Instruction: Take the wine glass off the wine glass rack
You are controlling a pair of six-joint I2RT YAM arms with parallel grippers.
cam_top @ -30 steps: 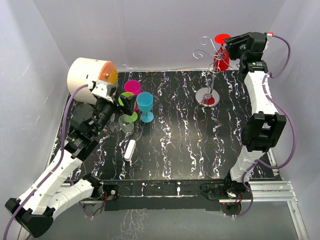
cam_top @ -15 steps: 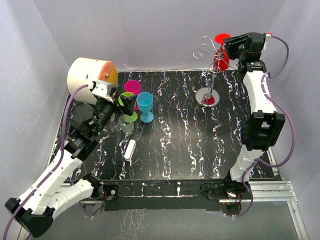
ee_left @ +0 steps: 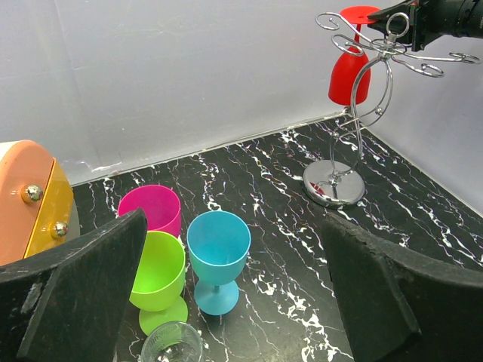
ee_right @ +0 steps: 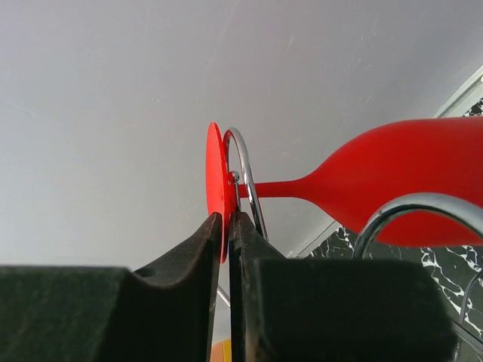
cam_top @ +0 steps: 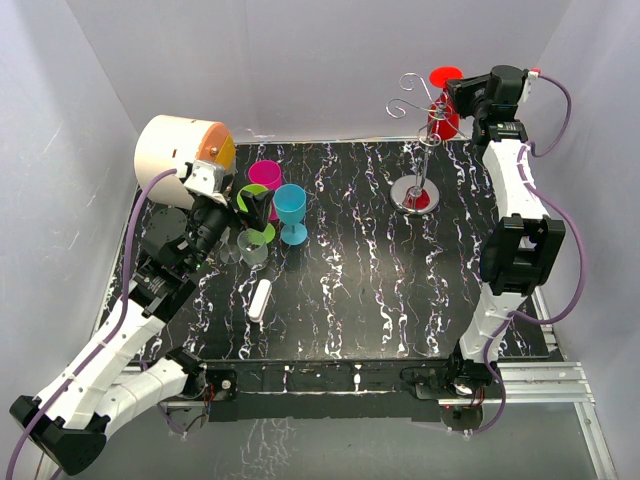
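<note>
A red wine glass [cam_top: 443, 115] hangs upside down from the scroll arms of the silver wire rack [cam_top: 417, 195] at the back right. It also shows in the left wrist view [ee_left: 349, 74] and the right wrist view [ee_right: 392, 177]. My right gripper [ee_right: 226, 226] is shut on the rim of the glass's round red foot [ee_right: 214, 185], which sits against a rack loop. In the top view the right gripper [cam_top: 462, 97] is beside the rack top. My left gripper [cam_top: 252, 205] is open and empty above the cups at the left.
A pink cup [ee_left: 149, 209], a green goblet [ee_left: 157, 275], a blue goblet [ee_left: 218, 253] and a clear glass [ee_left: 170, 345] stand at the left. A cream drum [cam_top: 178, 155] lies at the back left. A white cylinder [cam_top: 261, 300] lies on the black marbled table [cam_top: 360, 290].
The right arm's wrist has shifted slightly left at the rack top. The left arm and the cups have not moved.
</note>
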